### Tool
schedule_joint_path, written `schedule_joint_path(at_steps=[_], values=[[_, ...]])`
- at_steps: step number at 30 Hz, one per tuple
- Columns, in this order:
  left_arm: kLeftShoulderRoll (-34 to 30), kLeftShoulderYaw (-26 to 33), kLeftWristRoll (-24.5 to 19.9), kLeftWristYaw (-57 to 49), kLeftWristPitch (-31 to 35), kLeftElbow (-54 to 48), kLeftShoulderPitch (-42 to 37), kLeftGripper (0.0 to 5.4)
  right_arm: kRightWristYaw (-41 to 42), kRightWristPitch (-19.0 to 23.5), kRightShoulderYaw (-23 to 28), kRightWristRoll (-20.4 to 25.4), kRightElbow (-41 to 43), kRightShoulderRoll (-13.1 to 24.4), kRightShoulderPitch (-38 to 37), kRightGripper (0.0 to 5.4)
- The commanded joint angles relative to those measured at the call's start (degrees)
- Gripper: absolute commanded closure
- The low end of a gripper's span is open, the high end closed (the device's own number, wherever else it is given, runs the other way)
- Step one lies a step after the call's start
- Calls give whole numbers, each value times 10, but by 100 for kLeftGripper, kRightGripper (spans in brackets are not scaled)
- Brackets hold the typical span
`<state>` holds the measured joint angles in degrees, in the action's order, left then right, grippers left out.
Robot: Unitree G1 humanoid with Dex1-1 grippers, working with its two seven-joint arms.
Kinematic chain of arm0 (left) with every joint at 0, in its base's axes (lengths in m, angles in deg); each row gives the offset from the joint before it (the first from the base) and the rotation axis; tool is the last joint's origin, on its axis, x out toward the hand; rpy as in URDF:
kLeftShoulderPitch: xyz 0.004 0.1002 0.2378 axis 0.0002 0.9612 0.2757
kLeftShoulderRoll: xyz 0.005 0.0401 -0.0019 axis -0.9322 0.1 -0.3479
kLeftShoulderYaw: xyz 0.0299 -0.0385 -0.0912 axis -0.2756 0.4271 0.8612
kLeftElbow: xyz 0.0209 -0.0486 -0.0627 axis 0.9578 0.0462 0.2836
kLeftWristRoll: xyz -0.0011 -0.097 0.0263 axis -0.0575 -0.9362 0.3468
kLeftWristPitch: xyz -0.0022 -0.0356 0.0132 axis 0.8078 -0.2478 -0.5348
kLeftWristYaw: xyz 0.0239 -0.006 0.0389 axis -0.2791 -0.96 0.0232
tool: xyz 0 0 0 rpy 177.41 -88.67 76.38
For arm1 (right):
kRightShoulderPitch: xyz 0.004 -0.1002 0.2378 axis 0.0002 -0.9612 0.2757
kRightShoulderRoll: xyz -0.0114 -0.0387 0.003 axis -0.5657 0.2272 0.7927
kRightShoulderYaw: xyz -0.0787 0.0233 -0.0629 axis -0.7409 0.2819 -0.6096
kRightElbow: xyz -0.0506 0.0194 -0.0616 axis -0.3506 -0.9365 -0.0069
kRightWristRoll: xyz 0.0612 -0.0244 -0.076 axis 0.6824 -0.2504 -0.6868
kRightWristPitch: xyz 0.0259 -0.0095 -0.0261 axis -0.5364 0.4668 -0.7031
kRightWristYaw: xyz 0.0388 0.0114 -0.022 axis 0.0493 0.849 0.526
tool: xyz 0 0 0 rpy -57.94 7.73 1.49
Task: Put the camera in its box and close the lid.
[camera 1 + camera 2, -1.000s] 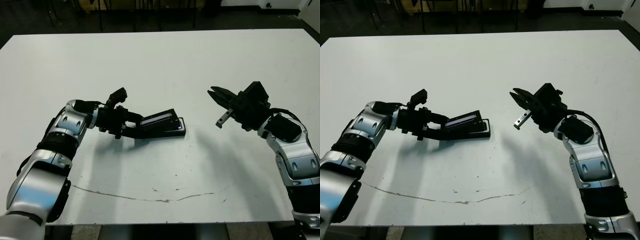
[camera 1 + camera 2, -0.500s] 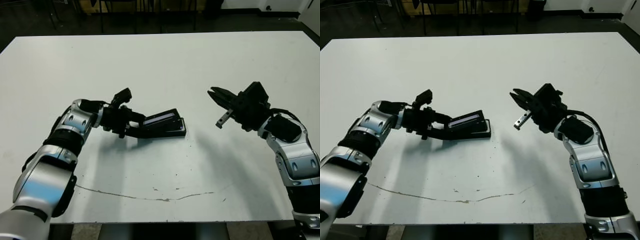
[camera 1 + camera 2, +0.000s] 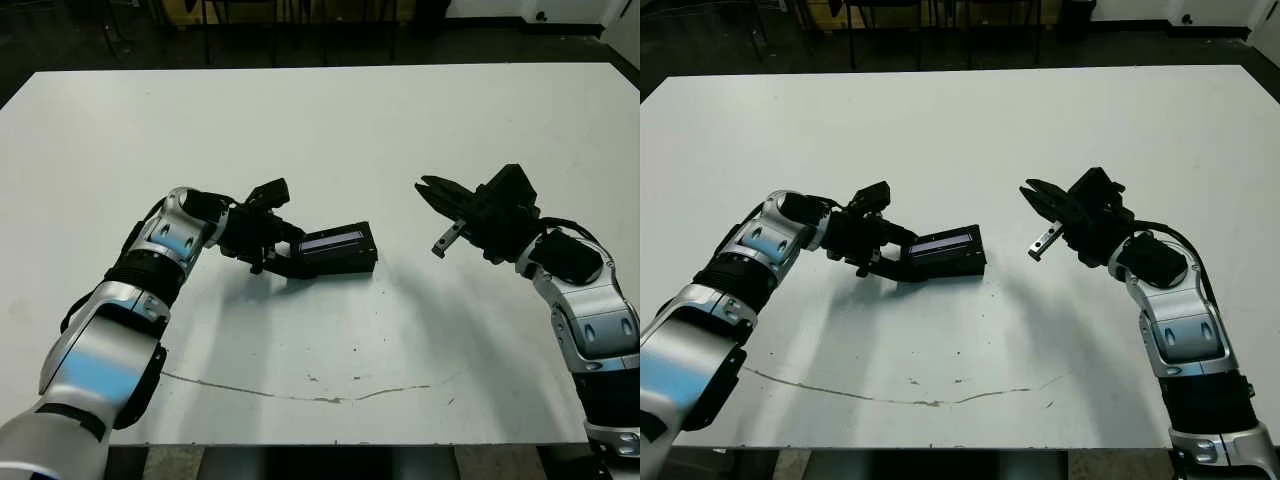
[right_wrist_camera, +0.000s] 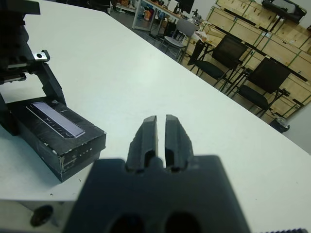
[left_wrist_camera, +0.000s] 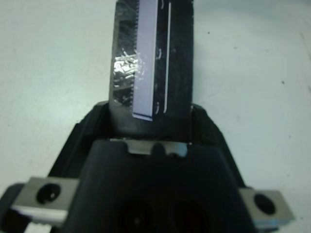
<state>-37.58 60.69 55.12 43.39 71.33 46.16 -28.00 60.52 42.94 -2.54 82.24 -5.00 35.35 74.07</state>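
The left gripper (image 3: pixel 283 250) has its jaws clamped narrow on the near end of the lid (image 3: pixel 335 241), whose grey stripe shows on top; the grip at one short end seems chosen so the cover can be pressed flat over the box (image 4: pixel 73 150), which sits under it just left of frame centre. The lid looks nearly level and seated, so closing is close to done; the camera is not visible and is presumably inside, though that cannot be confirmed. At right of centre, the right gripper (image 3: pixel 440 215) hovers well apart, jaws almost together and holding nothing, likely kept clear. The white table (image 3: pixel 400 120) carries a thin dark scuff line near its lower edge (image 3: pixel 300 392). Beyond it stand chairs (image 4: pixel 228 56) and stacked wooden crates (image 4: pixel 272 24).
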Motion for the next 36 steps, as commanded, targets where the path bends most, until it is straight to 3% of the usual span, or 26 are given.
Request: schedule_joint_path(at_steps=[1, 20, 26, 34, 36], values=[[59, -30, 20, -7, -3, 26, 14, 267, 6, 5, 1, 6, -8, 1, -10, 540], [55, -45, 56, -12, -27, 23, 0, 267, 10, 14, -2, 7, -2, 1, -14, 540], [39, -52, 71, -19, -106, 34, 5, 162, 11, 6, -3, 7, -4, 2, -16, 540], [4, -46, 63, 0, -113, 49, 24, 15, 9, 9, -3, 6, -1, 2, -17, 540], [-7, -47, 63, 6, -108, 50, 30, 0, 10, 8, -4, 6, -3, 2, -16, 540]])
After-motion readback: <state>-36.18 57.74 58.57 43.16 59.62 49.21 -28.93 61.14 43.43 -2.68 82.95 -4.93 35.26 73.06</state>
